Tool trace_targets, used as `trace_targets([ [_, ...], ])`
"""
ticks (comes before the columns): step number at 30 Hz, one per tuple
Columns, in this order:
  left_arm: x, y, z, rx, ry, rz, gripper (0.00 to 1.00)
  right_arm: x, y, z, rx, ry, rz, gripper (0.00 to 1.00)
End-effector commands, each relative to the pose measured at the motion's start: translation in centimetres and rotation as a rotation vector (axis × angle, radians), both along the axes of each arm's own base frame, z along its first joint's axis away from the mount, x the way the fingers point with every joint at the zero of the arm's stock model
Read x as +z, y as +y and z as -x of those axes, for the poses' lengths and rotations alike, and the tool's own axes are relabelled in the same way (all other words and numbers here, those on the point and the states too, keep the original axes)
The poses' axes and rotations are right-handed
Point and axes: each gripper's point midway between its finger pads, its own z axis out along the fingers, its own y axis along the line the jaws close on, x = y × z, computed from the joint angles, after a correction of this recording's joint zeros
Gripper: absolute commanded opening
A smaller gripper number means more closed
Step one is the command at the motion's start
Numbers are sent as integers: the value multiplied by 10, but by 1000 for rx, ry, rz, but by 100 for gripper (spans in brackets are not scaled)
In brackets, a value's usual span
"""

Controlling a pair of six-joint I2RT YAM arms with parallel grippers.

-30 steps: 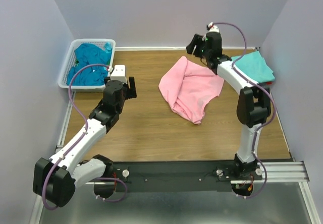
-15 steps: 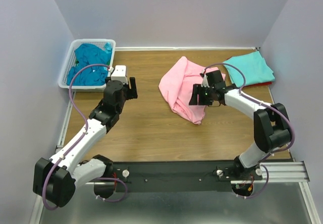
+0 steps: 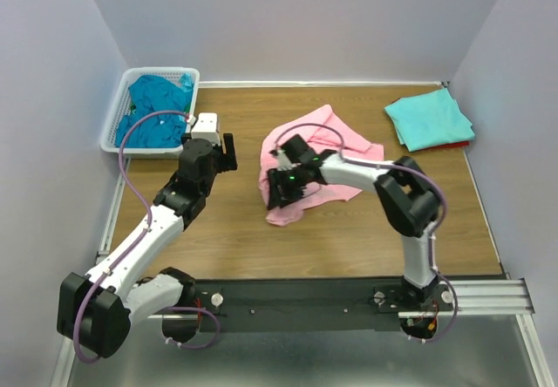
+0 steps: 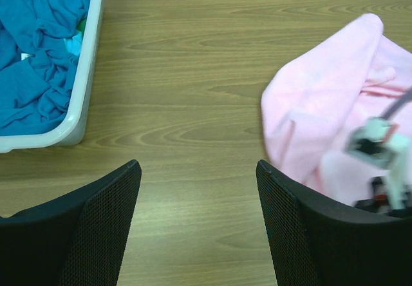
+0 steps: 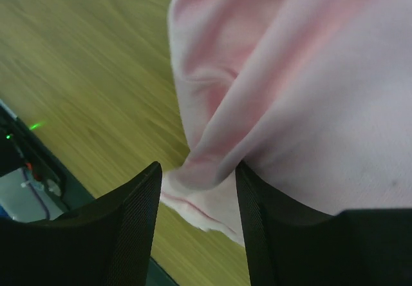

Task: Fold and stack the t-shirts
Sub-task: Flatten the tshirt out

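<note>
The light pink t-shirt [image 3: 327, 147] lies crumpled at the middle of the wooden table; it also shows in the left wrist view [image 4: 325, 115]. My right gripper [image 3: 281, 188] is low at the shirt's near left corner, its jaws partly closed round a bunched fold and hem of pink fabric [image 5: 212, 170]. My left gripper [image 3: 225, 153] is open and empty over bare wood, left of the pink shirt. A folded light aqua t-shirt [image 3: 430, 118] lies at the far right on a red one [image 3: 460, 145]. Darker teal-blue t-shirts [image 3: 153, 112] fill the basket.
The white lattice basket [image 3: 116, 117] stands at the far left corner; its wall shows in the left wrist view [image 4: 87, 73]. Grey walls close in the table on three sides. The black rail with the arm bases [image 3: 349, 304] runs along the near edge.
My right arm swung down from the far back onto the pink shirt, then swept left. The shirt's near corner moved left with it. The left arm has not moved.
</note>
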Motion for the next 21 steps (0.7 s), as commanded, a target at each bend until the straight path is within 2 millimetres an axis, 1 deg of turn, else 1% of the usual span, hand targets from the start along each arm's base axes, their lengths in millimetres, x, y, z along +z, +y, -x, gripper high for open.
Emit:
trace_targets([
  [1, 14, 5, 0, 29, -25, 17, 80, 15, 79, -11, 56, -1, -87, 57],
  [3, 14, 7, 0, 39, -28, 15, 80, 27, 99, -27, 42, -33, -123, 57],
  [4, 16, 10, 1, 51, -35, 16, 80, 45, 111, -47, 21, -98, -145, 58],
  [6, 17, 12, 2, 60, -42, 15, 80, 58, 111, -65, -12, -180, -135, 59],
  [7, 17, 13, 2, 63, -43, 16, 80, 70, 101, -78, -49, -228, -123, 59],
  [8, 17, 13, 3, 63, -42, 15, 80, 61, 96, -77, -54, -224, -99, 59],
  [9, 16, 11, 2, 56, -41, 19, 80, 71, 80, -86, -84, -250, -93, 59],
  [10, 15, 10, 2, 52, -36, 18, 80, 57, 53, -90, -121, -228, -47, 59],
  [11, 13, 9, 1, 44, -31, 18, 80, 70, 36, -93, -139, -261, -44, 59],
  [12, 11, 5, 1, 22, -23, 22, 80, 71, 16, -100, -182, -293, -2, 59],
  [13, 5, 0, 2, 10, 2, 33, 80, 65, -19, -99, -214, -306, 51, 59],
  [14, 3, -4, 2, -6, 11, 46, 80, 49, -29, -93, -225, -288, 98, 59],
  [15, -3, -8, 4, -24, 38, 61, 80, 61, -55, -99, -257, -328, 110, 59],
  [16, -10, -18, 7, -69, 67, 87, 79, 60, -72, -100, -280, -337, 139, 59],
  [17, -18, -25, 9, -81, 105, 131, 80, 62, -94, -105, -318, -345, 156, 59],
  [18, -30, -31, 13, -100, 153, 146, 79, 60, -114, -97, -335, -355, 192, 59],
  [19, -41, -40, 17, -140, 201, 165, 79, 63, -126, -97, -355, -365, 203, 59],
  [20, -47, -46, 20, -149, 235, 200, 79, 62, -146, -100, -395, -362, 220, 60],
  [21, -56, -49, 25, -160, 276, 206, 79, 61, -158, -101, -415, -360, 229, 60],
])
